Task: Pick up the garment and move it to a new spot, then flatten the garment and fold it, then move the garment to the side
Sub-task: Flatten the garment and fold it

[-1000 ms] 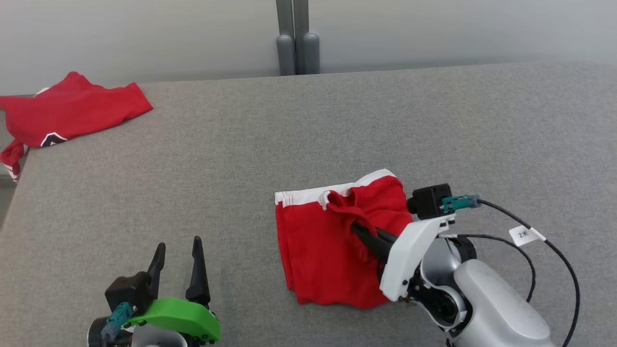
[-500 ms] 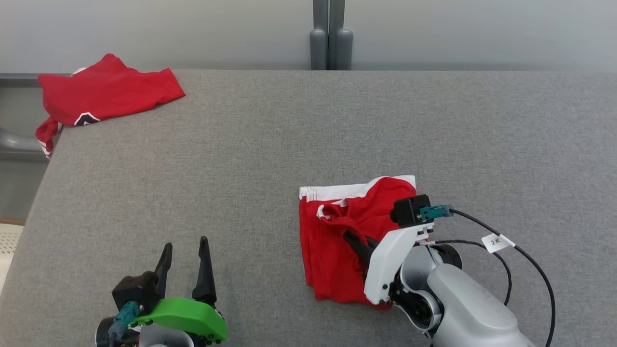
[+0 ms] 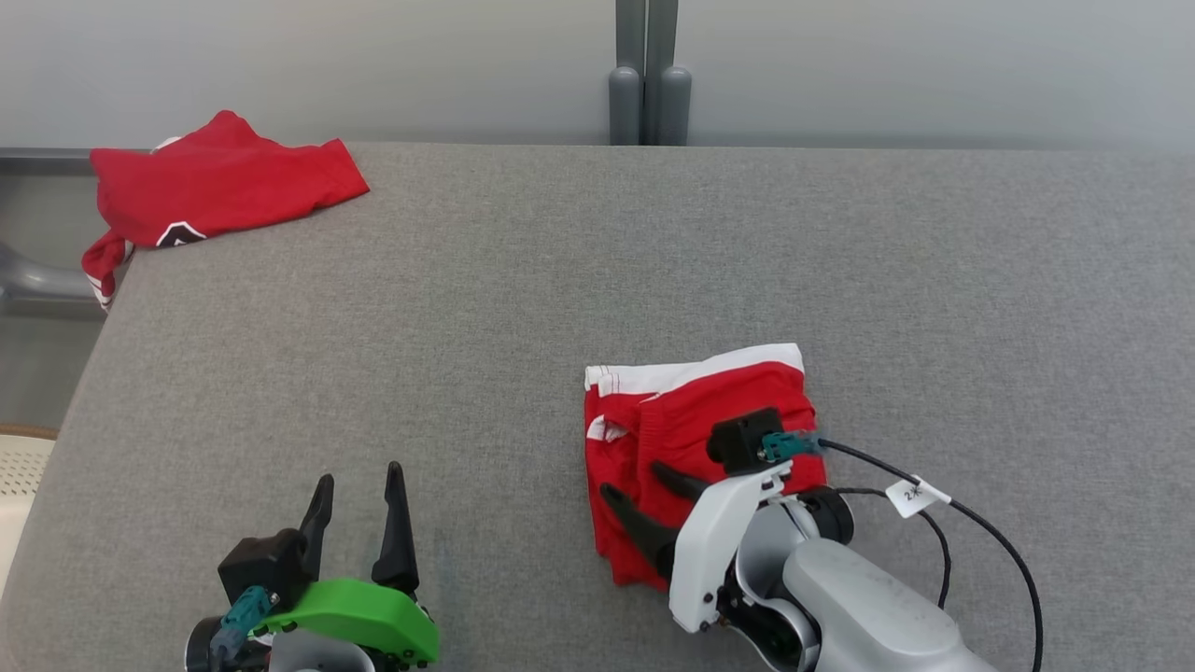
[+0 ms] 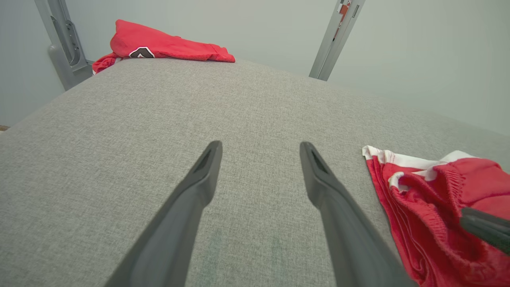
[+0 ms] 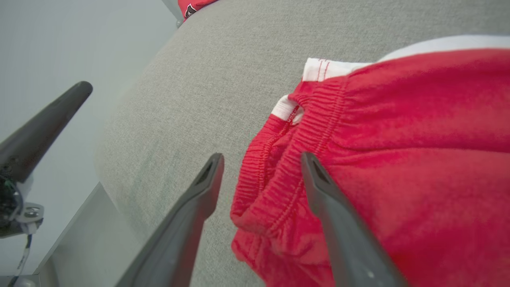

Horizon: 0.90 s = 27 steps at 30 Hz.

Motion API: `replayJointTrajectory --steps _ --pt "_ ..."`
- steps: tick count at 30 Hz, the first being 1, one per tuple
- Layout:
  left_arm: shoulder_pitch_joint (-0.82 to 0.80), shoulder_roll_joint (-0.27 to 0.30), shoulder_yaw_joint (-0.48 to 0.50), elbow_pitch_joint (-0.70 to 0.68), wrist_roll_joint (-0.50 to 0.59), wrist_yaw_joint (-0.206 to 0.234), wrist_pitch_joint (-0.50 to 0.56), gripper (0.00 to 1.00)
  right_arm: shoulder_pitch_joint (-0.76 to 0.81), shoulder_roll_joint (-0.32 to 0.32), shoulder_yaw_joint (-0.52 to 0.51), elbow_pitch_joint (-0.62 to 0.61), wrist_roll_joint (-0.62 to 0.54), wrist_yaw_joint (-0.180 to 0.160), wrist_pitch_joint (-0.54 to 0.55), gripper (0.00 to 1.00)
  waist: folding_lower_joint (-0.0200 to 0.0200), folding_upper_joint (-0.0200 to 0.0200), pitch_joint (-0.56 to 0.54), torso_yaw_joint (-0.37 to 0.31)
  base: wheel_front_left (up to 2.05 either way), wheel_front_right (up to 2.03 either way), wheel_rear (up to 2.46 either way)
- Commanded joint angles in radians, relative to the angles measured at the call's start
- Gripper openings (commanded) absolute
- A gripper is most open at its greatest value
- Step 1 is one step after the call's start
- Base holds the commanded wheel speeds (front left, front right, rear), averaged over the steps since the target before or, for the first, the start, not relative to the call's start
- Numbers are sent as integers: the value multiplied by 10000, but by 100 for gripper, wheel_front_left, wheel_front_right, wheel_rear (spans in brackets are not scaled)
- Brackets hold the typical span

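Directly below spread R tool point(image 3: 632, 476) lies garment point(image 3: 709, 397), waistband point(image 5: 279, 175) btwn fingers point(image 5: 199, 199)

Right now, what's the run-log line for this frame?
right fingers: open over folded red shorts, nothing held | left fingers: open above table | other red garment: far-left corner

The left hand point(image 3: 358, 476) sits low at the robot's left, its two dark fingers point(image 3: 396, 527) spread wide and pointing forward. The right hand point(image 3: 633, 478) angles inward toward the left, fingers likewise parted, its pale forearm point(image 3: 868, 616) behind it.
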Motion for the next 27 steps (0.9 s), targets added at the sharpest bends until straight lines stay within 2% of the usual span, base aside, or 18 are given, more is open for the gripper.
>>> replayJointTrajectory --steps 1,7,11,15,19,27 --pt "62 -10 48 15 79 -60 -34 100 146 -18 120 -22 59 4 -102 100 0 0 -41 -48 0 0 0" --pt "182 -17 33 67 103 -81 -34 100 -62 -17 268 50 -296 4 -851 100 0 0 -172 -204 0 0 0" --pt "221 33 43 14 178 -72 -34 100 -134 -19 -375 52 -770 4 -1913 100 0 0 -342 -337 0 0 0" --pt "251 56 18 -87 245 -57 -34 100 22 -141 -1339 27 -1432 4 -2741 100 0 0 -509 -471 0 0 0" --pt "228 15 58 -237 314 3 -34 100 398 -330 -2534 -337 -2207 4 -3106 100 0 0 -616 -608 0 0 0" --pt "380 -99 347 -755 536 -15 -34 100 1888 -248 -5302 -2288 -4031 4 -3178 100 0 0 -677 -856 0 0 0"
